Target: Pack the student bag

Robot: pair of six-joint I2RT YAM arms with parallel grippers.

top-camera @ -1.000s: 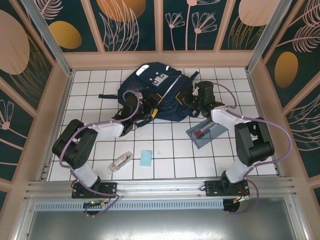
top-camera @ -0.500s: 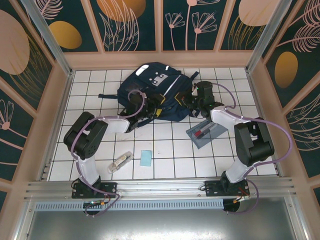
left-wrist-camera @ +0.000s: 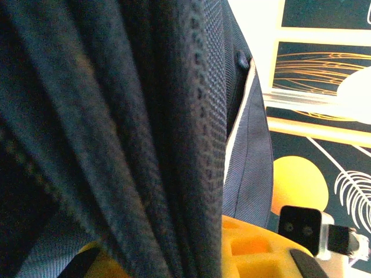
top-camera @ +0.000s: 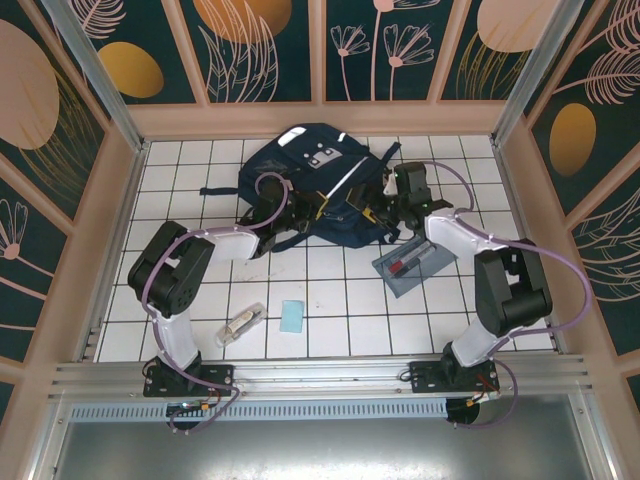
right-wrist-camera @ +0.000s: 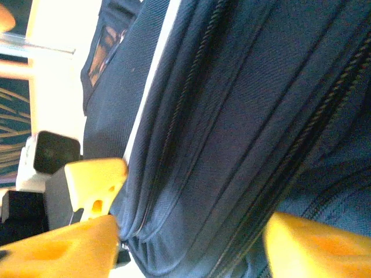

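The student bag (top-camera: pixel 322 180), dark navy with white stripes and a grey patch, lies at the back middle of the tiled floor. My left gripper (top-camera: pixel 300 212) is at its near left edge. In the left wrist view a thick fold of the bag's fabric (left-wrist-camera: pixel 162 145) fills the gap between the yellow fingers (left-wrist-camera: pixel 255 249), so the left gripper (left-wrist-camera: pixel 174 260) is shut on it. My right gripper (top-camera: pixel 386 205) is at the bag's right edge. Its fingers (right-wrist-camera: pixel 64 246) stand wide apart, so the right gripper (right-wrist-camera: pixel 191 243) is open against the zippered side (right-wrist-camera: pixel 232 116).
A grey pencil case (top-camera: pixel 410 265) holding a red and a dark pen lies just near of the right gripper. A light blue square (top-camera: pixel 291 317) and a small pale object (top-camera: pixel 243 325) lie on the near tiles. Wooden walls ring the floor.
The left gripper moved into the bag's edge and shut on the fabric. The right gripper went from shut to open at the bag's right side.
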